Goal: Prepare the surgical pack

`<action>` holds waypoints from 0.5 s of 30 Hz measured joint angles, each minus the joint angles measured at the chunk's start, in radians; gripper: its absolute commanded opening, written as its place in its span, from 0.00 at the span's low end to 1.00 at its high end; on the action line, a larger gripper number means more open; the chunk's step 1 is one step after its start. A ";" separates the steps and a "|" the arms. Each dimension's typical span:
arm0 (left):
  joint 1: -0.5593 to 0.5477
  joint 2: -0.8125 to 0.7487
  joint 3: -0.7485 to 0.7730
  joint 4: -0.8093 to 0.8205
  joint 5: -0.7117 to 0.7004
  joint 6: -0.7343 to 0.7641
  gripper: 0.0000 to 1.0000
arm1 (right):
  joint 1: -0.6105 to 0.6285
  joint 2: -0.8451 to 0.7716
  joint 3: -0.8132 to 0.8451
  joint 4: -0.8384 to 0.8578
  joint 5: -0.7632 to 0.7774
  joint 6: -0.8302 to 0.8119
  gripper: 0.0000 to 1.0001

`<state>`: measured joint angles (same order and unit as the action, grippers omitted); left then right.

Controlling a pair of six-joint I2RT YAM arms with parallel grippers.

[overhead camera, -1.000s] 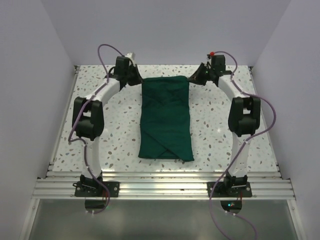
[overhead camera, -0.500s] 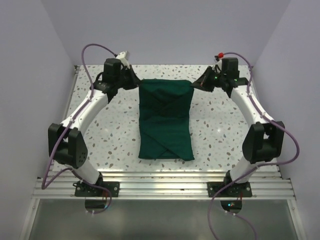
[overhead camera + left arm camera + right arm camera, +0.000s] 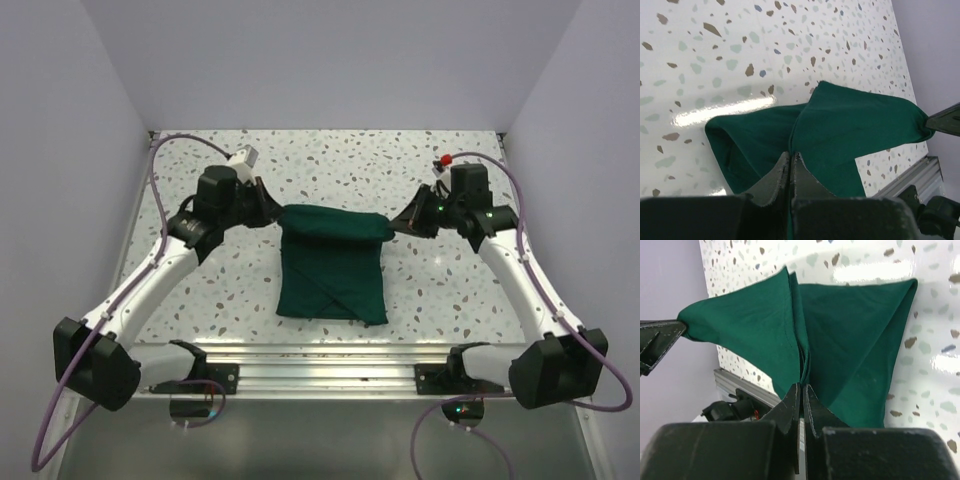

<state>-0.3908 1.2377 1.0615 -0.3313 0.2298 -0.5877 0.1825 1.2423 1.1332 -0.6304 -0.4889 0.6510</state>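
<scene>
Left pincer [image 3: 270, 213]: jaws clamped shut on the far left corner of the surgical pack [image 3: 332, 265]. Right pincer [image 3: 402, 224]: jaws clamped shut on the far right corner. The dark green fabric is stretched taut between both pincers, with its far edge raised off the speckled surface [image 3: 430, 160]. Its near part lies flat on the surface, midway between the arms. An aluminium rail [image 3: 330, 362] runs close to the pack's near edge.
</scene>
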 measured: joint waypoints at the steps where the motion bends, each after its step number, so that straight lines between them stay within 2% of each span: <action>1: -0.020 -0.021 -0.020 -0.001 -0.005 -0.007 0.00 | 0.001 -0.021 -0.019 -0.013 0.000 0.000 0.00; 7: -0.119 -0.132 -0.135 -0.040 -0.036 -0.050 0.00 | 0.014 -0.125 -0.134 -0.077 0.008 0.008 0.00; 15: -0.139 -0.235 -0.304 -0.094 -0.044 -0.079 0.00 | 0.050 -0.205 -0.278 -0.122 0.029 0.038 0.00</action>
<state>-0.5297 1.0031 0.7570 -0.4252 0.1860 -0.6662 0.2321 1.0374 0.8555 -0.7528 -0.4599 0.6888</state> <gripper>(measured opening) 0.012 0.019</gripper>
